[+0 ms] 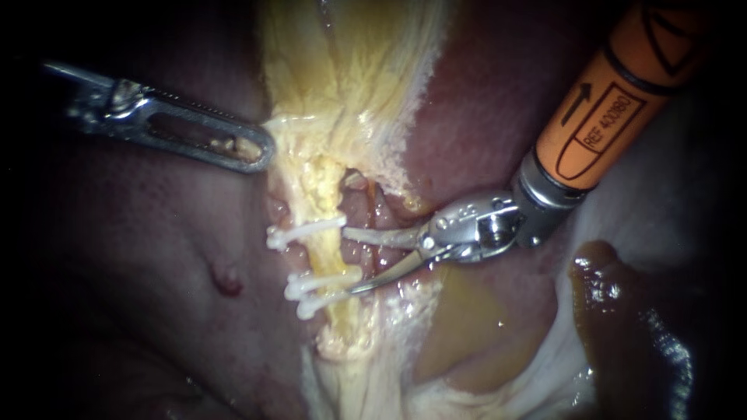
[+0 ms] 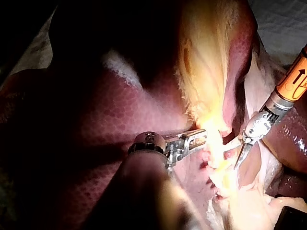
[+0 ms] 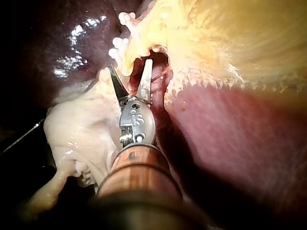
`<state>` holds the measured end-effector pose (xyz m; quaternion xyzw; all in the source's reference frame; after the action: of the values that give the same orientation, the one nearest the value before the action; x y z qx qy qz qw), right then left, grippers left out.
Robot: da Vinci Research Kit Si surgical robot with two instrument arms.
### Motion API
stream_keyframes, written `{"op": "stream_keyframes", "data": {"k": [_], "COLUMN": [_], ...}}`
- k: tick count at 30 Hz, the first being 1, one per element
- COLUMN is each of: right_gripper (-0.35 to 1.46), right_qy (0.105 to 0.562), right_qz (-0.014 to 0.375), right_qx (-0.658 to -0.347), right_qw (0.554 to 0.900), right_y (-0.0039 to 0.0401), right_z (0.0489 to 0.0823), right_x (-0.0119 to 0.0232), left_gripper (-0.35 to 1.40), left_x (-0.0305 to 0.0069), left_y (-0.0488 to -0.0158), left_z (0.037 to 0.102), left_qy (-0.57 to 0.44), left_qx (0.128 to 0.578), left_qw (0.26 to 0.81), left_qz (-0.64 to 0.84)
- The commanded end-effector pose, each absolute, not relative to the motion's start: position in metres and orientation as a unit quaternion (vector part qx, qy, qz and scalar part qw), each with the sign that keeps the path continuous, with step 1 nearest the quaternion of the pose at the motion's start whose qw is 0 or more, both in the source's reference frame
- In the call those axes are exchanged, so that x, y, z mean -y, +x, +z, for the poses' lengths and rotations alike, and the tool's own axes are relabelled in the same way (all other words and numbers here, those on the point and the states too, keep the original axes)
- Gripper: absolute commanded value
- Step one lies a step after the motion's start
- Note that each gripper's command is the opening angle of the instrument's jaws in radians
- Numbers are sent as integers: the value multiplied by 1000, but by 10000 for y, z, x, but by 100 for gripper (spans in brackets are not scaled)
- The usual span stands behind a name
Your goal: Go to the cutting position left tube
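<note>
- The left instrument [image 1: 258, 148] reaches across the dark liver [image 1: 140, 233]. Its claw looks clamped on the edge of the yellow tissue [image 1: 342, 70], which tents toward it.
- The left tube [image 1: 321, 253] runs down from that yellow tissue as a thin, pale-yellow strand. One upper clip [image 1: 305, 232] crosses it, and two lower clips [image 1: 319, 285] sit close together further down. A short bare stretch lies between them.
- I judge the tube to be soft, wet and slippery. It is limp unless the tissue above is held taut, and it would tear easily. The place to take it is square across the bare stretch, clear of every clip, since a blade that nudges a clip could loosen it.
- The right instrument [image 1: 352, 260] comes in from the upper right. Its claw stands apart, two slim blades holding nothing. The tips are just beside the tube's right edge, level with the bare stretch. I cannot tell whether they straddle it yet.
</note>
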<state>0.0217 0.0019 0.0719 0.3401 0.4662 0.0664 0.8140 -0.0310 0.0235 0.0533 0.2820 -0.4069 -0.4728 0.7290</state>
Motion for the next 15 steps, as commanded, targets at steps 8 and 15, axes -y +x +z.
{"op": "stream_keyframes", "data": {"k": [8, 15], "right_gripper": [142, 142], "right_qy": [359, 372], "right_qz": [59, 60], "right_qx": [-486, -502], "right_qw": [795, 778], "right_y": [234, 249], "right_z": [710, 705], "right_x": [-16, -14], "left_gripper": [-35, -35], "left_x": [-235, -235], "left_y": [-313, -317], "left_z": [534, 536], "left_qy": [280, 281], "left_qx": [407, 407], "left_qw": [729, 729], "left_qz": [-474, -474]}}
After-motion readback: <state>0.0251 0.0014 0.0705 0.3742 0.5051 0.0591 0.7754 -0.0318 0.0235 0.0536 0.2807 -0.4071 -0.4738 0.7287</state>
